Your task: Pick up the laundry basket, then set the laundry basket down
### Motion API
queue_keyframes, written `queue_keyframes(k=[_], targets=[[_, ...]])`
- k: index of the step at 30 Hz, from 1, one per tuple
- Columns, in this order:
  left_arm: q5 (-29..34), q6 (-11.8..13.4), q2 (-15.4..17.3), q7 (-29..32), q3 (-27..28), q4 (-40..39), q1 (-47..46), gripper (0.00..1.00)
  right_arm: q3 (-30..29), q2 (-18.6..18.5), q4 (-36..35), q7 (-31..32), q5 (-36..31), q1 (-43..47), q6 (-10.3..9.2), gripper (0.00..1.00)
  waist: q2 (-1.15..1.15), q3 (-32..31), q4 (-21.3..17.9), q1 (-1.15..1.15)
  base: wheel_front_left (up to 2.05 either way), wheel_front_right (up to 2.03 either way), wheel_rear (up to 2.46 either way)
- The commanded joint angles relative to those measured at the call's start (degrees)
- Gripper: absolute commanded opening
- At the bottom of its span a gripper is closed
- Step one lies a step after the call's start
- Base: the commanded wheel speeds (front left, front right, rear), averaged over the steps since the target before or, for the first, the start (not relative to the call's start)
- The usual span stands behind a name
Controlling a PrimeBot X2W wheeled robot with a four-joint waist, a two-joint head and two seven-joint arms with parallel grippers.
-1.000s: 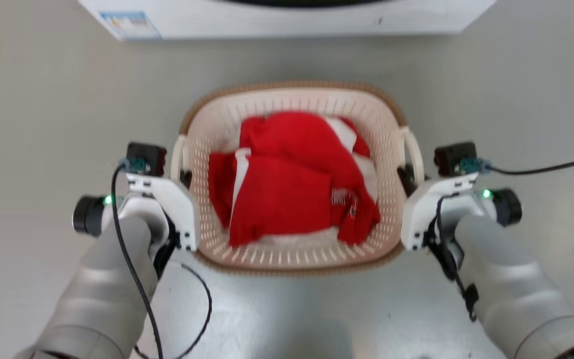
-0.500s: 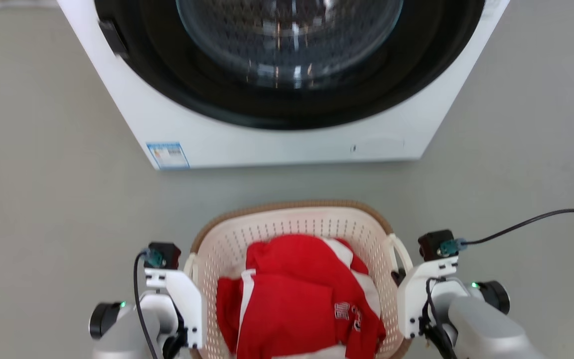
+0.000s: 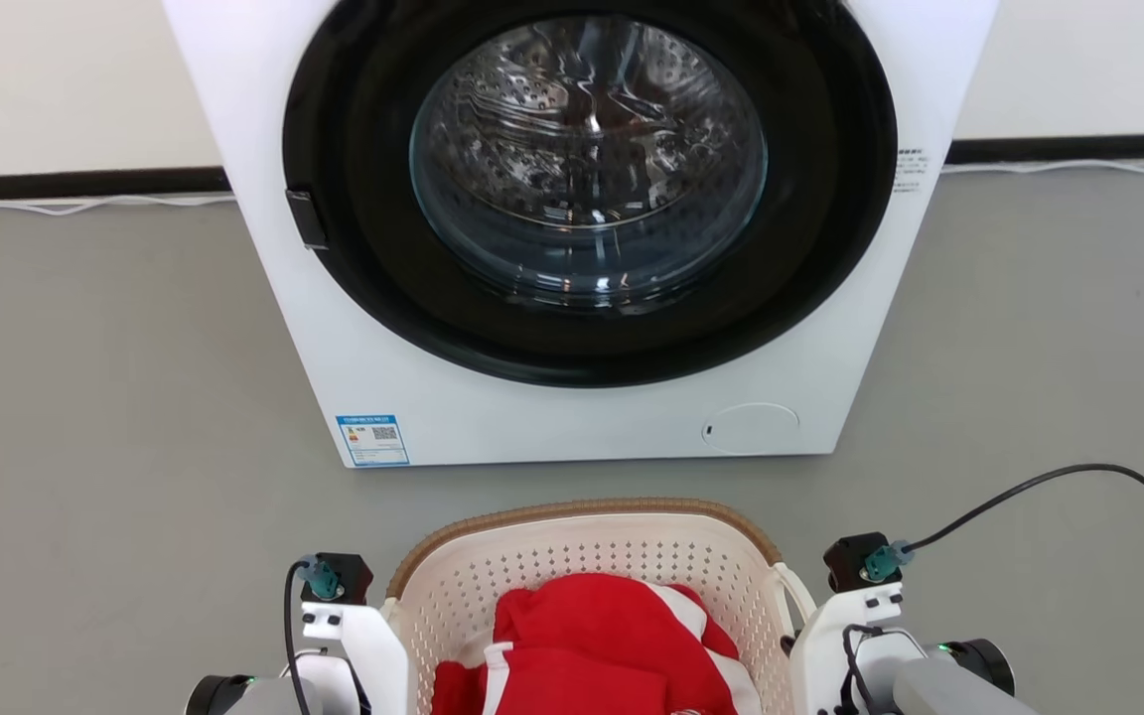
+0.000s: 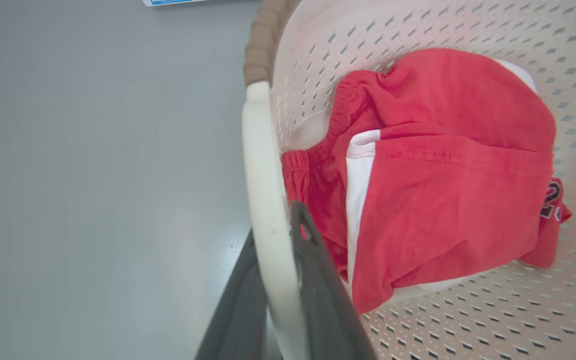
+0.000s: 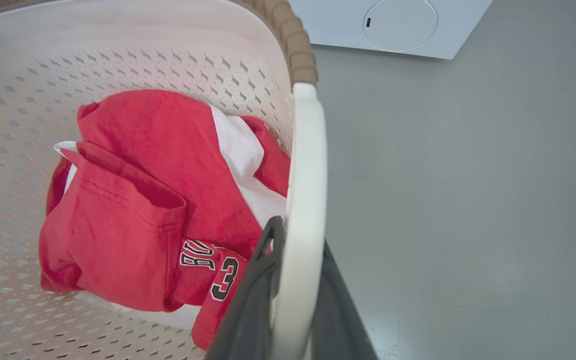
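A grey smooth floor [image 3: 85, 397] carries a large white front-loading washing machine [image 3: 572, 422] with a black-ringed round glass door, standing against the wall and facing the robot. Just before it, with a strip of floor between, is the cream-white perforated plastic laundry basket [image 3: 582, 551] with a brown woven-look rim, centred between the two arms at the bottom of the head view. Its mouth faces up, one side faces the machine's front, and its handled ends point to the robot's left and right, so the axis through the handles lies across the view, parallel to the machine. Its near half is cut off, so I cannot tell whether that axis is the longer one, nor whether the basket rests on the floor. A crumpled red and white sports garment [image 4: 443, 175] with dark numerals lies inside. The left tool [image 4: 273, 225] is narrowed on the white left loop handle [image 4: 263, 165], one dark finger on each side of it; the right tool [image 5: 300, 235] clamps the white right loop handle [image 5: 308, 165] likewise. A thin black cable [image 3: 1078, 487] arcs from the right wrist, and a small blue label sticker [image 3: 373, 440] sits low on the machine.
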Motion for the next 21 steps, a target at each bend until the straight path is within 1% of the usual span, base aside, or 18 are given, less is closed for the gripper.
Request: queue_keyframes(k=[1,8,15,21], targets=[[-0.20,-0.38,0.82,0.22,0.62,-1.52,-1.03,0.00,1.24,1.02,-2.04,0.15,0.45,-0.33,0.52,0.00,0.00,-0.57,0.42,0.00,0.00,0.00,0.00],[-2.40,-0.38,1.14,3.20,-0.87,-2.56,-0.34,0.00,3.16,1.02,-2.20,1.74,3.08,-0.12,0.52,0.00,0.00,-1.61,1.28,0.00,0.00,0.00,0.00],[-4.05,-0.38,1.98,4.41,-2.14,-3.07,-0.04,0.00,4.93,1.02,-2.41,2.91,5.42,-0.24,0.52,0.00,0.00,-2.25,1.28,0.00,0.00,0.00,0.00],[-5.09,-0.38,2.08,4.66,-3.13,-3.23,-0.27,0.00,6.33,1.02,-2.20,2.80,6.85,-0.53,0.52,0.00,0.00,-2.62,0.87,0.00,0.00,0.00,0.00]])
